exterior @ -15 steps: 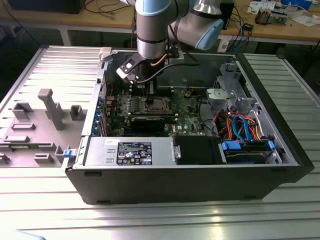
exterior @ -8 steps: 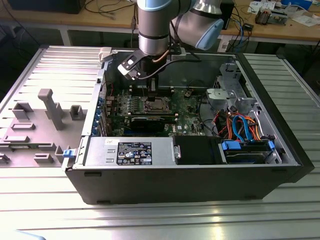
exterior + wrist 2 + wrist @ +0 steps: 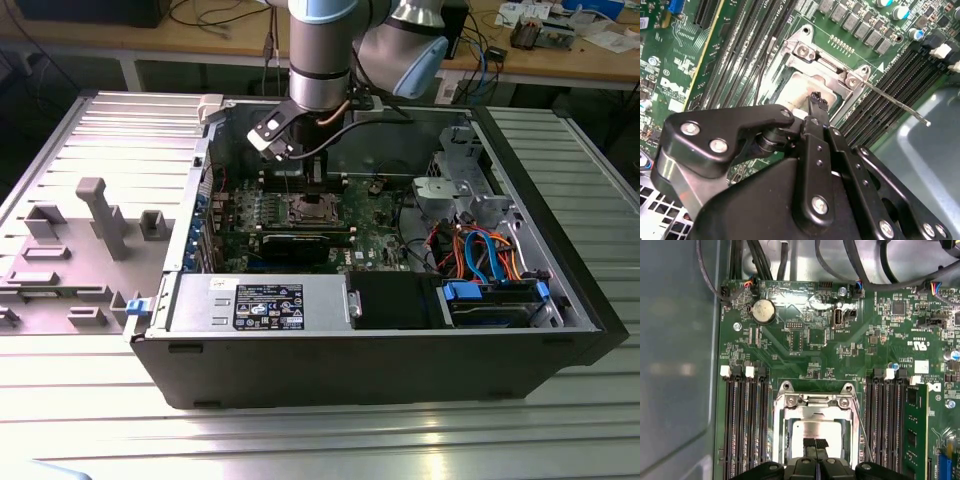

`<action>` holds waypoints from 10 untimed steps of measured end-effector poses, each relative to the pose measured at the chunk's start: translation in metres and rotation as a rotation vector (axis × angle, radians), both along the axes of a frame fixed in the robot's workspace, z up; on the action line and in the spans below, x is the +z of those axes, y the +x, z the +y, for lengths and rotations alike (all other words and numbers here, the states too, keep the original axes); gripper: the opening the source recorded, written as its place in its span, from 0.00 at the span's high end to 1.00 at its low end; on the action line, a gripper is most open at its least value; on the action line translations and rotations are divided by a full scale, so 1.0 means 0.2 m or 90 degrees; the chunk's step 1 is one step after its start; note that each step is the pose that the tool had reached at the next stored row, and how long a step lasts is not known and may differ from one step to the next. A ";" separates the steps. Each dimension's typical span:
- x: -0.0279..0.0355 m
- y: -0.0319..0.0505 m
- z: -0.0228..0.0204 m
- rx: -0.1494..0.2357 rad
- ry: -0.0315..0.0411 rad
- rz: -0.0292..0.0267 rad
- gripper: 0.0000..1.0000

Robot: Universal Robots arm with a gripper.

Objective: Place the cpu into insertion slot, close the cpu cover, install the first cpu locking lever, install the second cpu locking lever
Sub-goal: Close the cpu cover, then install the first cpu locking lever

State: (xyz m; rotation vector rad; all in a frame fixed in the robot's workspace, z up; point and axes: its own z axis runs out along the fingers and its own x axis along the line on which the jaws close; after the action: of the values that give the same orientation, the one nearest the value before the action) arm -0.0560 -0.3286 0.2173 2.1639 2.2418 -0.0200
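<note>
Fingertips of the tool [image 3: 815, 444] sit nearly together, gripping nothing, above the cpu [image 3: 816, 429] lying in the insertion slot [image 3: 776, 430]; any push should stay gentle and square (locking lever [image 3: 895, 103] free beside the slot)

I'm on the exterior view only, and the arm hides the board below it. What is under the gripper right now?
Observer: In the first wrist view the shut black gripper is over one edge of the small dull silver-grey square cpu, which lies inside the silver-rimmed insertion slot.
Operator: Can you see a locking lever?
Observer: Yes. In the second wrist view one thin silver wire locking lever runs out from the slot's corner across the long black memory slots, its tip free.
</note>
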 end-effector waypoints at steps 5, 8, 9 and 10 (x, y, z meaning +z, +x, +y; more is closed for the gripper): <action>-0.001 0.016 0.000 0.006 0.0000 0.0000 0.89; -0.001 0.016 0.000 0.006 0.0000 0.0000 0.89; -0.001 0.016 0.000 0.006 0.0000 0.0000 0.89; -0.001 0.017 0.000 0.006 0.0000 0.0000 0.89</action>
State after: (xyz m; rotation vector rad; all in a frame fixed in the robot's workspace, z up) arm -0.0527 -0.3286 0.2172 2.1524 2.2527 -0.0197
